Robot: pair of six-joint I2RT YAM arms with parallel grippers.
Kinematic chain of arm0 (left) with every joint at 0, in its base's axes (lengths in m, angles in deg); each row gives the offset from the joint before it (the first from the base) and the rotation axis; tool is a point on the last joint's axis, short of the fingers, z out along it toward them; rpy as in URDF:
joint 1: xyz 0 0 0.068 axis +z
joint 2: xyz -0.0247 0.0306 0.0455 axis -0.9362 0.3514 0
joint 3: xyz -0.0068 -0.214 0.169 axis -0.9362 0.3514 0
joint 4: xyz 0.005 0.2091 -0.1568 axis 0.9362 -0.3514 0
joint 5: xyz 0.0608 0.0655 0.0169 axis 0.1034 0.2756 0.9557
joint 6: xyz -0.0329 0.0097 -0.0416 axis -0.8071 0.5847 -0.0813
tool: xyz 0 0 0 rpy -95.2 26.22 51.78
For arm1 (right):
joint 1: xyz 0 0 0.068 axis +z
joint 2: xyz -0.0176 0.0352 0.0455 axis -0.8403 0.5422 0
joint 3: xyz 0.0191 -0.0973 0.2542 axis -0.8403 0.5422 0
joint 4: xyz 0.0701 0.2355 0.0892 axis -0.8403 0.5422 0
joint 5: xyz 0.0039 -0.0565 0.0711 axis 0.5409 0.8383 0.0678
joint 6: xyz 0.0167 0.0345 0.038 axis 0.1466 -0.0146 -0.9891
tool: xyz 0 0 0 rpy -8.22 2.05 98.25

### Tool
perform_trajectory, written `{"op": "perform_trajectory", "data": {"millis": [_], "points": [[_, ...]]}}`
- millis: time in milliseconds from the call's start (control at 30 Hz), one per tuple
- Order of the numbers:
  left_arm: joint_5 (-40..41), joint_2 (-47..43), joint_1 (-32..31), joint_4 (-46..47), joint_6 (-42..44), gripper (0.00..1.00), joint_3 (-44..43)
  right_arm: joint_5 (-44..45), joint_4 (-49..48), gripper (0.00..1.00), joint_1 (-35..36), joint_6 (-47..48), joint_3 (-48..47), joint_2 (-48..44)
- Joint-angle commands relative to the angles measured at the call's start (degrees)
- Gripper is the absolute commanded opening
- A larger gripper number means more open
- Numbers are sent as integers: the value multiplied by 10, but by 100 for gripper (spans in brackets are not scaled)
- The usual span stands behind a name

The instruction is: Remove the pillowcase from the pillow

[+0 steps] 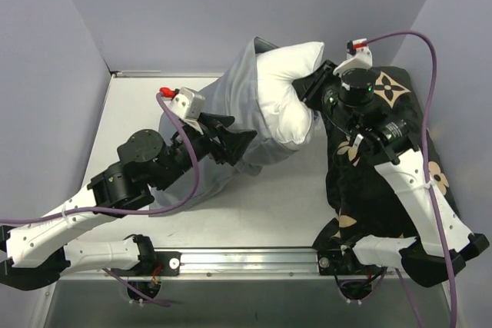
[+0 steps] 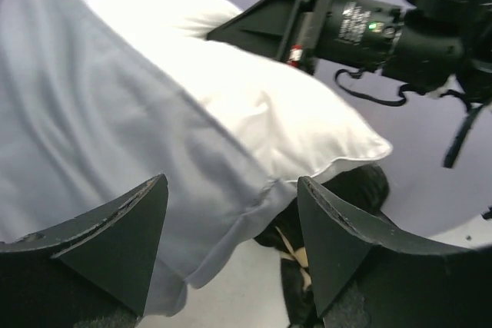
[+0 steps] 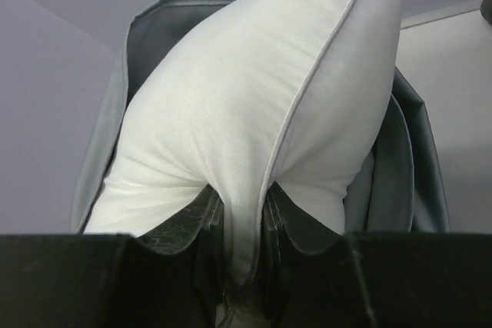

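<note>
On the left side of the worktop (image 1: 292,205), my left arm (image 1: 115,182) reaches in toward the middle. The left jaws stand wide apart and grip nothing; in the left wrist view the hem of the pillowcase (image 2: 92,128) lies just past the two fingertips (image 2: 154,190), and I cannot tell whether either one touches the cloth.

The pale grey-blue pillowcase (image 1: 231,94) hangs on the pillow, held up above the middle of the worktop. It covers the left, nearer part of the pillow (image 1: 288,90). The pillow's white far-right end sticks out of the open mouth. From the right wrist view, the case (image 3: 123,74) rings the pillow (image 3: 231,113) like a collar.

The right jaws are closed on the pillow, pinching its piped edge seam at the exposed end, with the fabric puckered around the pads (image 3: 188,224).

Farther right, a black plush cushion (image 1: 384,151) with tan flower motifs lies under my right arm (image 1: 415,190), running from the far right corner toward the near edge.
</note>
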Motion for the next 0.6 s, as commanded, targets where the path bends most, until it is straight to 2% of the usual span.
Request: {"op": "perform_trajectory", "data": {"millis": [0,200,333,400,433,467,533,567], "points": [[86,-9,-2,-29,21,76,34,-4,-38,0,-3,35,-94,19],[137,1,-10,22,43,77,90,-4,-7,0,3,52,-167,55],[133,9,-17,85,54,76,126,7,9,0,14,66,-196,71],[134,14,-19,108,53,70,147,12,16,0,18,71,-208,80],[131,16,-22,113,52,64,154,13,17,0,19,72,-211,81],[132,19,-22,113,44,43,161,15,18,0,19,74,-211,82],[140,19,-27,107,34,21,174,19,21,0,19,76,-216,83],[151,19,-27,99,7,4,185,21,22,0,19,78,-219,85]]}}
